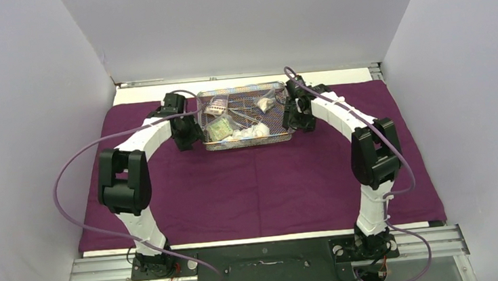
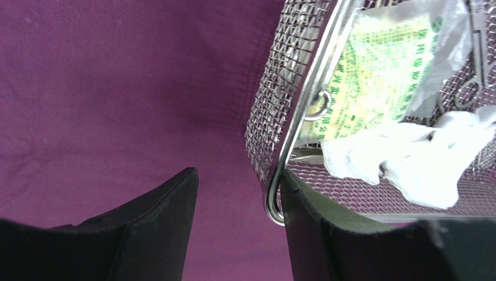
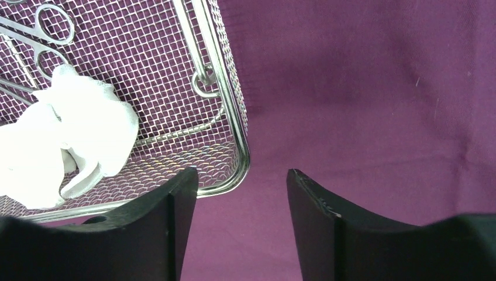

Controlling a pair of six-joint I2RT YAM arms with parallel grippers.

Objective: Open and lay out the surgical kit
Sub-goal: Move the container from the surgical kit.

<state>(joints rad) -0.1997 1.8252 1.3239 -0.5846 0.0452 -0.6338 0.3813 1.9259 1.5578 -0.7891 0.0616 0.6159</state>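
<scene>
Left gripper [image 2: 238,175] has its two black fingers spread, astride the left end wall of the rectangular silver wire-mesh tray [image 2: 304,99] close to its near corner. One finger is on the tray's side of the wall and the other is over bare cloth. The steel rim runs just beside the inner finger, and whether they touch cannot be told. Nothing is pinched.

Right gripper [image 3: 241,172] is likewise spread at the opposite end of the tray. The tray's rounded corner reaches into the gap beside the finger on that side, while the other finger stands over bare cloth, well clear of the rim.

Both grippers hang over the large dark purple cloth wrap [image 1: 258,194], which lies open and flat across the table from just beyond the arm bases to the far edge. The tray sits on the far middle of this cloth, between the two grippers.

Inside the tray, white gauze wads [image 2: 409,158] lie along the near side. A clear plastic packet with green print [image 2: 380,64] lies beyond them toward the left end. Steel ring-handled forceps [image 3: 50,26] rest on the mesh floor farther in. A small wire loop [image 3: 205,85] hangs on each end wall.
</scene>
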